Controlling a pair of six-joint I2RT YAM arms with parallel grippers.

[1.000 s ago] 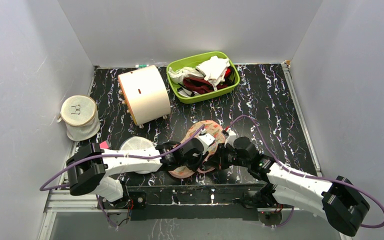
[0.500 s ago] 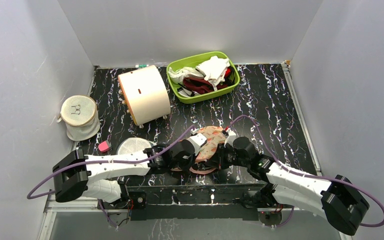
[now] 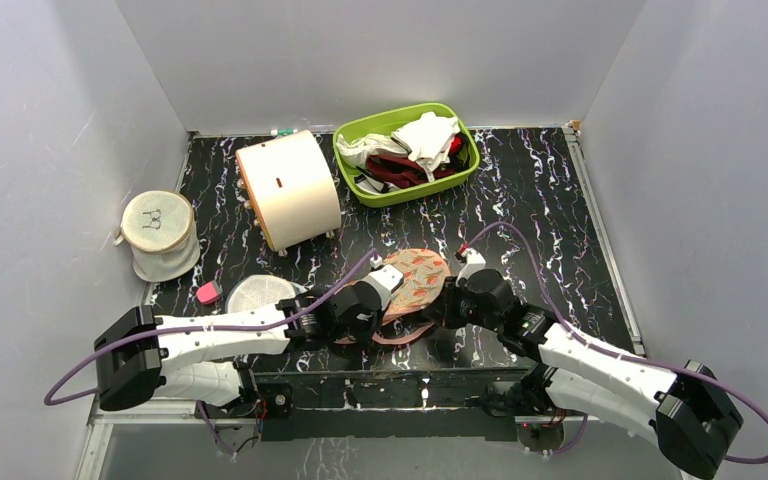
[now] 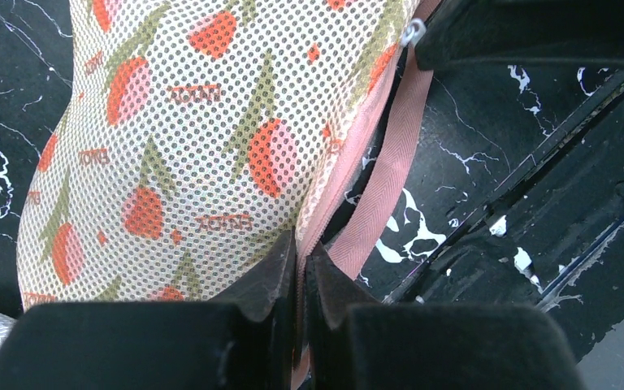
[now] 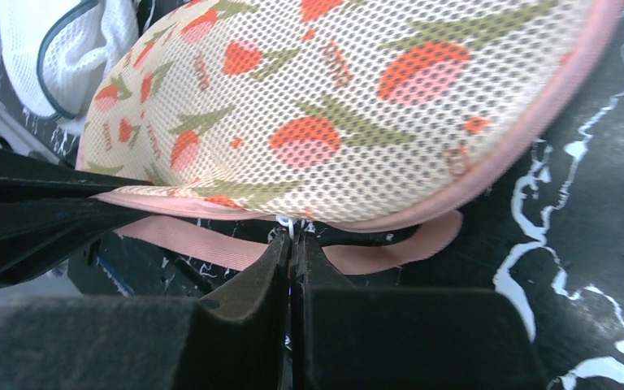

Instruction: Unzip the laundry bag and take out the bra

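Laundry bag, near centre: left gripper pinches pink edging as anchor; right gripper pinches zip pull, apparently for unzipping.

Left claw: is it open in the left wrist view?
No, the left claw is shut, its fingers pinched on the pink zip edging of the laundry bag.

A fixed camera above and behind the arm bases looks down over the whole counter. Each wrist camera looks out along its own hand at very close range: left hand, right hand. All three views share the laundry bag, and the wrist views face each other across it.
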